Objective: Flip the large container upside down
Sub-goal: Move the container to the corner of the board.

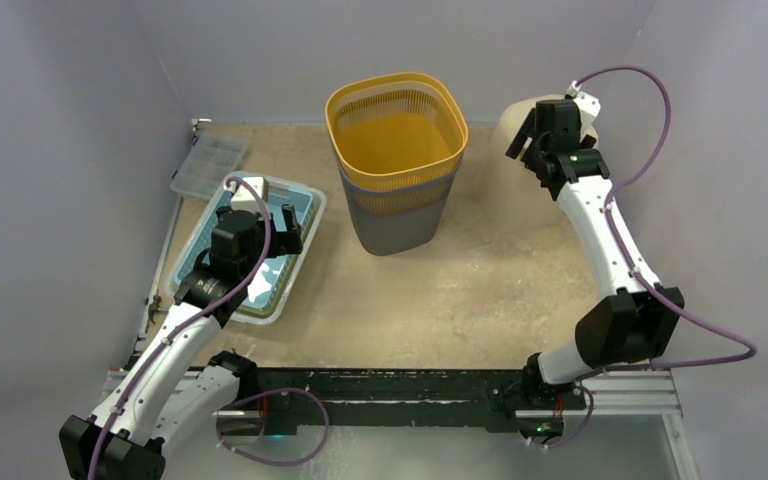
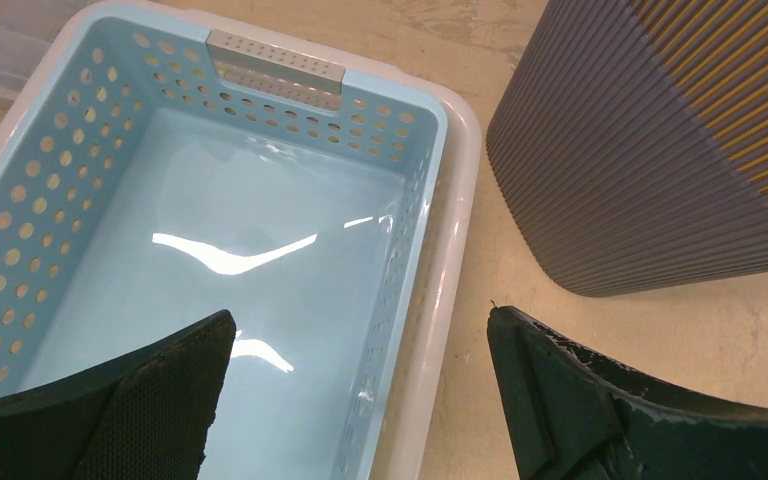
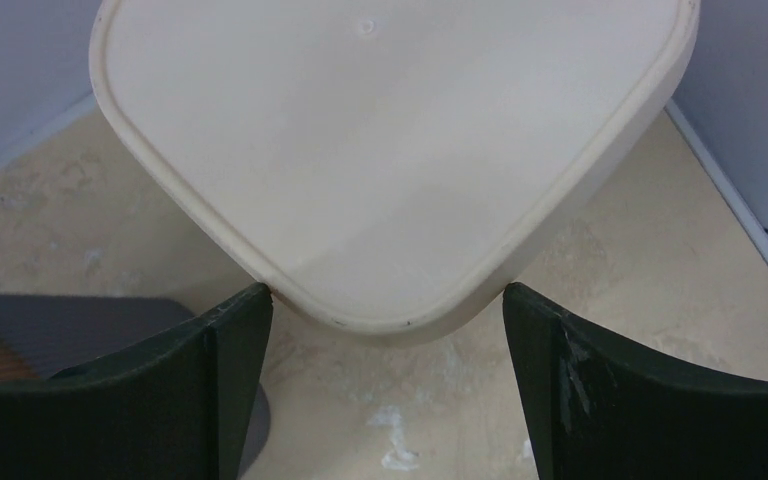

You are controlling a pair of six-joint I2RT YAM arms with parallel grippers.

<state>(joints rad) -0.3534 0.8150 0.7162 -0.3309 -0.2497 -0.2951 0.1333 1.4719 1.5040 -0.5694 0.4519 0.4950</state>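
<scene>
There is a tall grey ribbed bin with a yellow slatted liner. It stands upright, mouth up, at the back centre of the table. Its grey wall [image 2: 660, 150] fills the upper right of the left wrist view, and a bit of it [image 3: 60, 330] shows low on the left in the right wrist view. My left gripper [image 1: 282, 228] [image 2: 360, 330] hangs open left of the bin, over a basket's right edge. My right gripper [image 1: 525, 140] [image 3: 387, 300] is open to the bin's right. The corner of the large container, a cream tub, lies between its fingertips.
A light blue perforated basket [image 1: 260, 190] [image 2: 60, 180] sits in a white tray [image 1: 310, 215] [image 2: 460, 200] at the left. A clear lidded box [image 1: 210, 160] lies behind it. The cream tub [image 1: 520, 112] stands in the back right corner, flat face up, close to the walls.
</scene>
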